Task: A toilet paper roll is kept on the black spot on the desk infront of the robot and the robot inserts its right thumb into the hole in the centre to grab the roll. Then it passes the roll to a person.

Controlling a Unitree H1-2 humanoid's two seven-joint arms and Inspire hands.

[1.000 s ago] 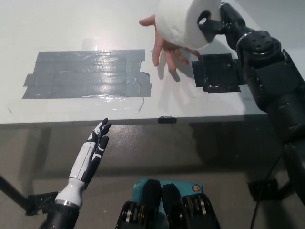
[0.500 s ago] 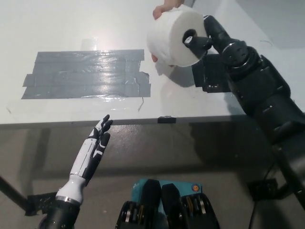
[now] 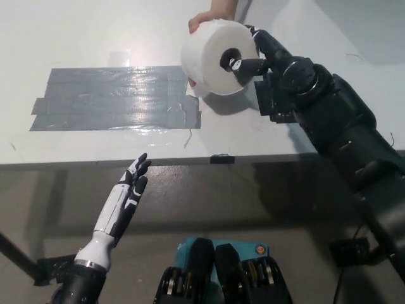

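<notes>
Unmarked toilet paper roll (image 3: pixel 213 58) on right hand (image 3: pixel 256 58)

The person's hand (image 3: pixel 212 14) is cut off by the top edge, and the toilet paper roll (image 3: pixel 212 60) hides its fingers. The roll also covers some fingers of the right hand (image 3: pixel 256 57), so its grip cannot be judged fully. The black spot (image 3: pixel 278 101) under this hand is partly hidden by the arm.

white desk (image 3: pixel 95 31), grey tape patch (image 3: pixel 114 98), black spot (image 3: pixel 273 101)
</notes>
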